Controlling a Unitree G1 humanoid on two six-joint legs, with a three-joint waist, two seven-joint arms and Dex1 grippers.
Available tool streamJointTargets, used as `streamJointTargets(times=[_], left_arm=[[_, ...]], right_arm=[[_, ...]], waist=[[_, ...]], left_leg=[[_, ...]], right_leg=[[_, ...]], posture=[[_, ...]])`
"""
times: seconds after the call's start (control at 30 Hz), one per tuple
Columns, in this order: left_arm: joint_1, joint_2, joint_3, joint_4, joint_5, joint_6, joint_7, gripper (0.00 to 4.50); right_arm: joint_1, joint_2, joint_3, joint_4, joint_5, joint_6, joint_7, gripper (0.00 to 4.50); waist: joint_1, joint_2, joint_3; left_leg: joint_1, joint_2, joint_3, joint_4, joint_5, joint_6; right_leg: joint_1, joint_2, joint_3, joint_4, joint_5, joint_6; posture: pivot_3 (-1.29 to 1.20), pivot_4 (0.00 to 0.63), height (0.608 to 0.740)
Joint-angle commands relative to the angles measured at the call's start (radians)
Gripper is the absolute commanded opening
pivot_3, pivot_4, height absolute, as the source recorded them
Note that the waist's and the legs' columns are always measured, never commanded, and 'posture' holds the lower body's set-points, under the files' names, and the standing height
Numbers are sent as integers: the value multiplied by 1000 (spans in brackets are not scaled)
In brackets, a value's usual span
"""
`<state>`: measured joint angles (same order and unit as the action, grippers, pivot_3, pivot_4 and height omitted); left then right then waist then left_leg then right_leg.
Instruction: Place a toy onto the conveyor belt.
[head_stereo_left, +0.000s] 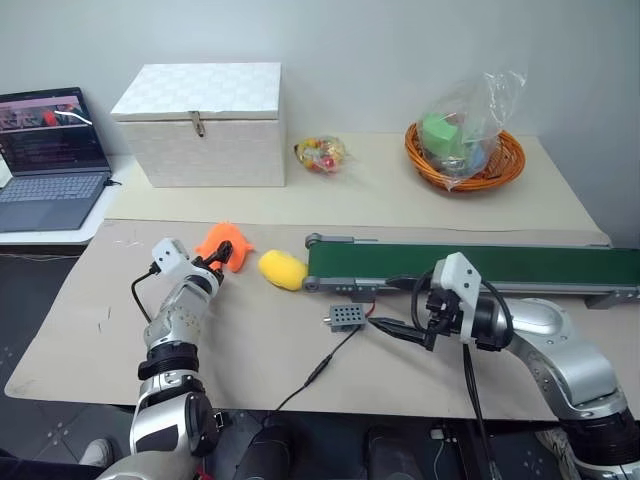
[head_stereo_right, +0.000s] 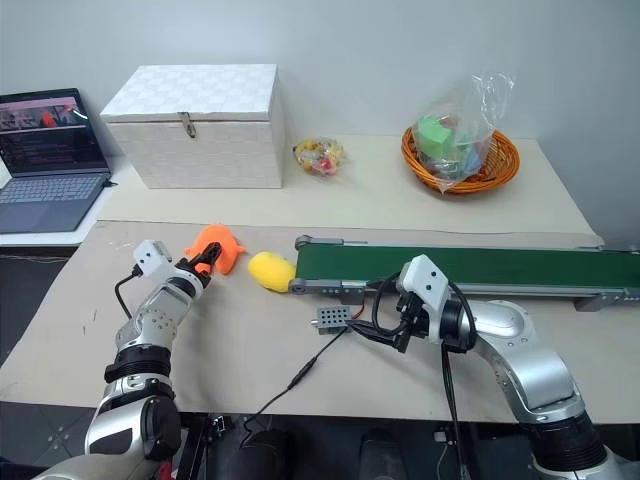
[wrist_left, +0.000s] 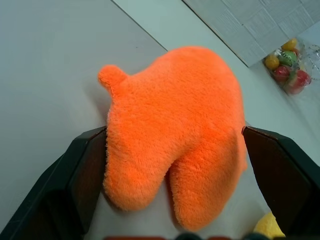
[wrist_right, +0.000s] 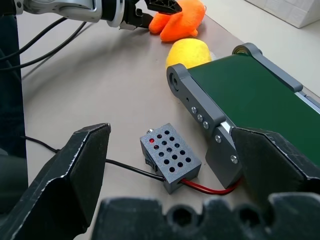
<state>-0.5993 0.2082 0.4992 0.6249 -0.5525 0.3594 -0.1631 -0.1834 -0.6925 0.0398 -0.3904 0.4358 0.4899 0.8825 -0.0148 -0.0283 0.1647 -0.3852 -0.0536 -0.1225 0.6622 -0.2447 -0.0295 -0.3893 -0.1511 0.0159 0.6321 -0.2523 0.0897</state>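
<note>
The robot's left pincer (head_stereo_left: 215, 264) is standing wide around the small bright orange plush toy (head_stereo_left: 224, 245), its two black fingers (wrist_left: 82, 170) flanking the animal's lobed limbs with the toy lying between them on the pale beige surface (head_stereo_left: 250, 345). In the left wrist view the plush is filling nearly the whole gap, the fingers lying close against its sides but not yet squeezing it (whether they are already touching the fur cannot be told).

The toy is lying straight ahead of this pincer, limbs toward it and body stretching away, so a plain closing looks to be all the grasp needs. The left arm is plainly the nearer. The right pincer (wrist_right: 170, 185) is hanging wide and empty over the small grey perforated control box (head_stereo_left: 345, 317), well apart from the toy.

The long dark green conveyor belt (head_stereo_left: 480, 264) is running off to the robot's right, its near roller touching or just beside a smooth oval yellow plush toy (head_stereo_left: 282, 269), which is lying between the orange toy and the belt.

Farther back, a white latched box (head_stereo_left: 205, 122), an open laptop (head_stereo_left: 50, 160), a bag of small coloured pieces (head_stereo_left: 322, 154) and an orange wicker basket (head_stereo_left: 505, 170) are lining the rear against a plain wall.
</note>
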Motion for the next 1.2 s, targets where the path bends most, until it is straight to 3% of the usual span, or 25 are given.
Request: streamJointTargets(times=[0.03, 0.13, 0.37, 0.47, 0.67, 0.77, 0.83, 0.93, 1.03, 1.13, 1.2], left_arm=[[-15, 1, 5, -15, -14, -6, -8, 3319], [-15, -1, 12, -16, -20, -6, -10, 2178], [-13, -7, 16, -20, -20, -13, -6, 2178], [1, -13, -23, -77, 50, -117, 14, 2178], [47, 12, -241, -379, 419, -404, 155, 2178], [58, 78, -411, -511, 706, -479, 214, 2178], [59, 89, -467, -543, 776, -501, 220, 2178], [65, 6, -421, -551, 619, -416, 190, 2178], [55, -86, -251, -479, 359, -266, 188, 2178], [49, -95, -172, -434, 263, -229, 175, 2178], [43, -116, -56, -393, 81, -146, 153, 2178]], right_arm=[[-2, -2, -34, -18, 11, -14, -2, 4500], [-2, -1, -35, -17, 10, -14, -2, 4500], [-2, 0, -34, -15, 7, -15, -3, 4500], [-4, 2, -29, -11, 5, -15, -3, 4500], [-2, 0, -28, -8, 5, -16, 0, 4500], [-5, 3, -26, -5, 2, -17, -1, 4500], [-8, 5, -25, -2, 2, -18, -2, 4500], [-9, 7, -26, -3, 0, -19, -7, 4500], [-4, 5, -32, -6, -5, -21, -12, 4500], [3, -1, -35, -9, -5, -22, -9, 4500], [7, -5, -38, -11, -6, -20, -7, 4500]], waist=[[0, 0, 0], [0, 0, 0], [0, 0, 0], [0, 0, 0], [4, 0, 0], [6, 0, 0], [10, 0, 0], [14, 0, 0], [4, 0, 0], [-11, 0, 0], [-10, 0, 0]], left_leg=[[0, 0, 0, 0, 0, 0], [0, 0, 0, 0, 0, 0], [0, 0, 0, 0, 0, 0], [0, 0, 0, 0, 0, 0], [-1, 0, 0, 0, 0, -1], [-2, 0, 0, 0, 0, -1], [-1, 0, 0, 0, 0, -1], [-1, 0, 1, 0, 0, 0], [0, 0, 0, 0, 0, 0], [0, 0, 0, 0, 0, 0], [-1, 0, 0, 0, 0, 0]], right_leg=[[0, 0, 0, 0, 0, 0], [0, 0, 0, 0, 0, 0], [0, 0, 0, 0, 0, 0], [0, 0, 0, 0, 0, 0], [-1, 0, 0, 0, 0, 0], [-1, 0, 0, -1, 0, 0], [-1, 0, 0, -1, 0, 0], [0, 0, 0, -1, 0, 0], [0, 0, 0, 0, 0, 0], [-1, 0, 0, 1, 0, 0], [-1, 0, 0, 0, 0, 0]], posture=[[0, 150, 740], [0, 150, 740], [0, 150, 740], [0, 150, 740], [0, 150, 740], [0, 150, 740], [0, 150, 740], [0, 150, 740], [0, 150, 740], [0, 150, 740], [0, 150, 740]])
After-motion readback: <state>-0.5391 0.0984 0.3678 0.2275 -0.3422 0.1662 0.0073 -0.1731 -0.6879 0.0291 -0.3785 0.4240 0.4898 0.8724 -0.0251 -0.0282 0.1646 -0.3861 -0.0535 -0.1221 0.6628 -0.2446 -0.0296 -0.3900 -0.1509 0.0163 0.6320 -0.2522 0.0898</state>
